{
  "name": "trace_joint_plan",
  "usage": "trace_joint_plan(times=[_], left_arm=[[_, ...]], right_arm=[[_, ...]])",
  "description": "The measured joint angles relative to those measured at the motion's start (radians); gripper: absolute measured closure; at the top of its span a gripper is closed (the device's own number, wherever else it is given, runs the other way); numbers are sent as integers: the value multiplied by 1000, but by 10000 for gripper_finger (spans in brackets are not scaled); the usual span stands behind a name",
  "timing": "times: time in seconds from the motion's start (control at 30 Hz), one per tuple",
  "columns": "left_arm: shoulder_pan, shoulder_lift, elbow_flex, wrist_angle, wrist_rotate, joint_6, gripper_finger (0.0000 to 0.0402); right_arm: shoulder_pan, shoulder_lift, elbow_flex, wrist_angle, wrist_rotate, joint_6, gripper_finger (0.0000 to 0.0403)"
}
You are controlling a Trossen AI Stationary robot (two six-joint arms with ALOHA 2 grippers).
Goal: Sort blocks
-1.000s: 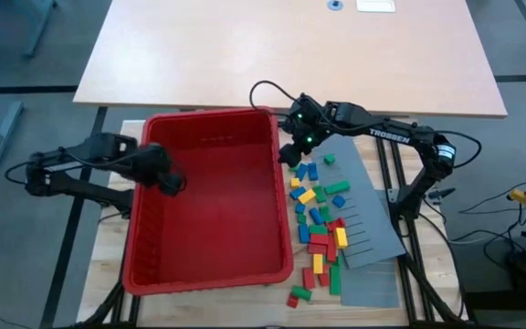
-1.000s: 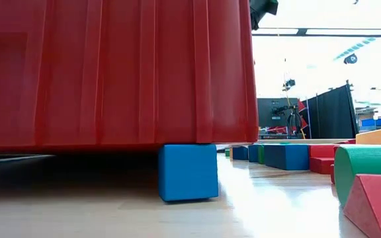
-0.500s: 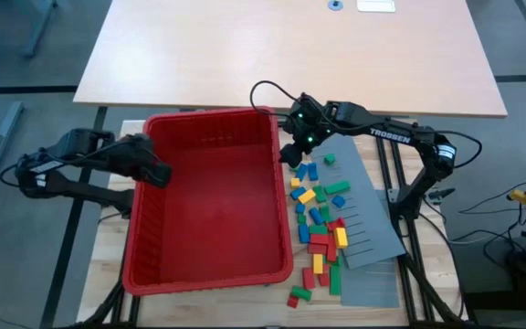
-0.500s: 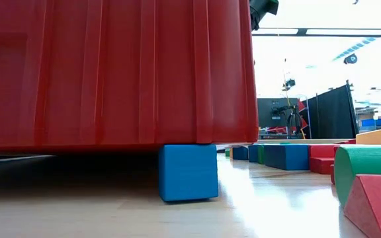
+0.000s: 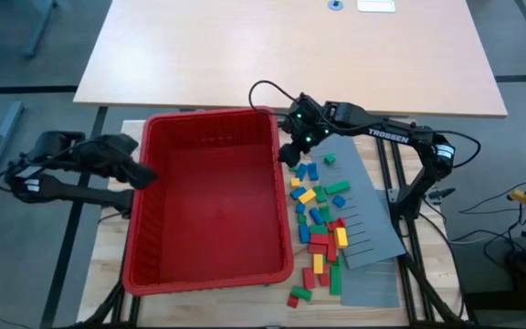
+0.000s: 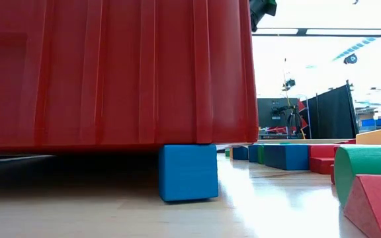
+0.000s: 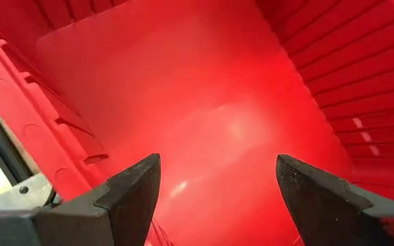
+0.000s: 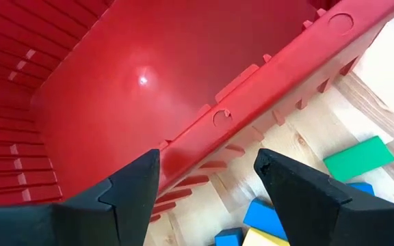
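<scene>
Pale wooden counter (image 5: 199, 306) is seen from above, carrying the red bin (image 5: 210, 274), with the blocks (image 5: 319, 219) scattered just beside its right wall. At counter height, one blue block (image 6: 188, 172) is pinned under the bin. Left tool (image 7: 214, 191) is released over the bin's left rim; right tool (image 8: 207, 188) is released above the right rim. One block should be approached squarely.

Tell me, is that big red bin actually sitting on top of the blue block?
Touching. In the low view, the red bin rests its bottom edge directly on the top face of the blue block, with no gap between them.
</scene>
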Motion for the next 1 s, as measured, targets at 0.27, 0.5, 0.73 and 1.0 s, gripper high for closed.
trace_joint_plan(times=[0.27,0.5,0.73,1.0], left_arm=[[0,-90,-2,0,1,82,127],[0,-130,-2,0,46,258,127],[0,-169,-16,2,53,505,126],[0,-225,-115,2,43,609,126]], right_arm=[[0,1,0,45,-1,28,159],[3,24,0,58,-9,43,156],[12,53,0,64,-27,55,155],[13,67,0,74,-28,82,162]])
